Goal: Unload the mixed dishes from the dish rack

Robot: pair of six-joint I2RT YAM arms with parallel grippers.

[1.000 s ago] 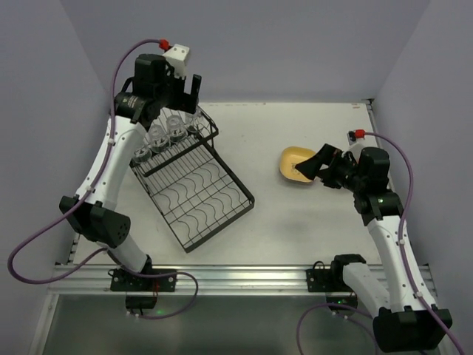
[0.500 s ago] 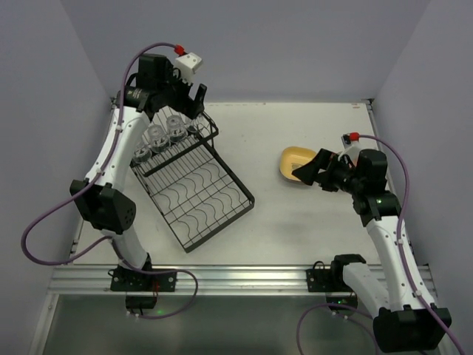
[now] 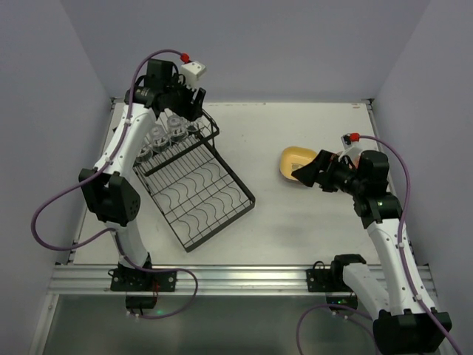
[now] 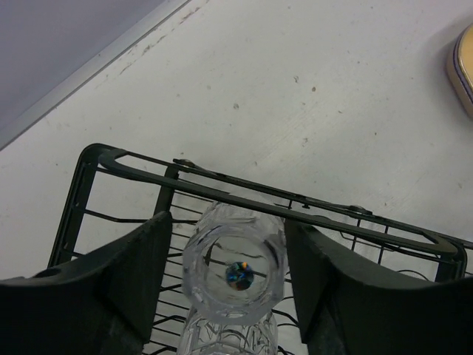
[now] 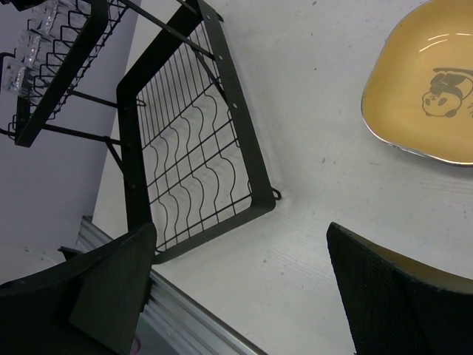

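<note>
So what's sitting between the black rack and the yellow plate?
Nothing at all: there is just bare white table between the dish rack and the yellow plate. The top view shows it best, and the right wrist view shows it too.

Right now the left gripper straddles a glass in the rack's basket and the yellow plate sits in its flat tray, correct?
No: the yellow plate lies on the table beside the rack, per the top view. The left gripper does straddle a glass.
</note>
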